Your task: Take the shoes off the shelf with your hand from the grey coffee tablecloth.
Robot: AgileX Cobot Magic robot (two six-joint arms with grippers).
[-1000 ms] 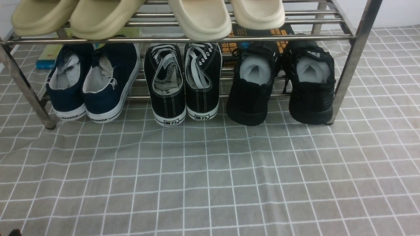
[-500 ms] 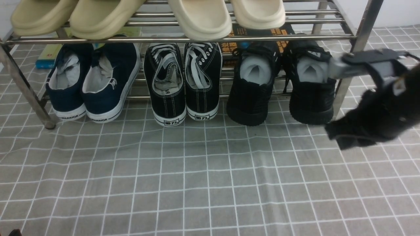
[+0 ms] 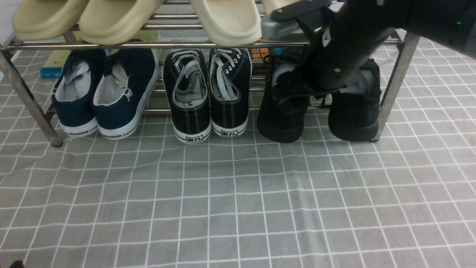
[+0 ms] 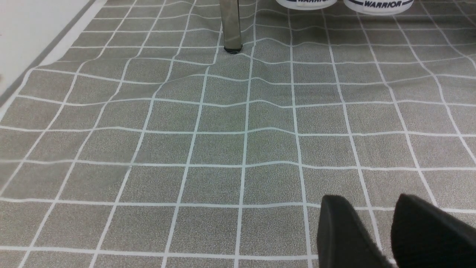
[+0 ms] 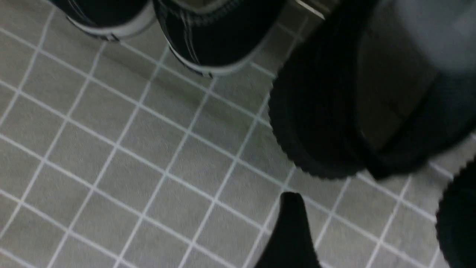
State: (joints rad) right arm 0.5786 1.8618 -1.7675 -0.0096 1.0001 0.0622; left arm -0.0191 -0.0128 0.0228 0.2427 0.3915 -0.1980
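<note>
Front view: the right gripper (image 3: 289,88) (how wide it stands I cannot tell) is at the mouth of one of the black knit, ridged-soled shoes (image 3: 279,123) on the lower tier of the tubular steel shelf (image 3: 395,80).

WARRIOR on navy shoes (image 3: 122,89); 回力, canvas shoes (image 3: 187,111)

One shelf (image 3: 178,45) holds ten pieces of footwear: four foam slippers (image 3: 227,18) on top, one mostly hidden; below, two navy shoes (image 3: 122,93), two black canvas shoes (image 3: 187,108) and two all-black sneakers (image 3: 280,123). One checked cloth (image 3: 238,204) lies underneath.
</note>
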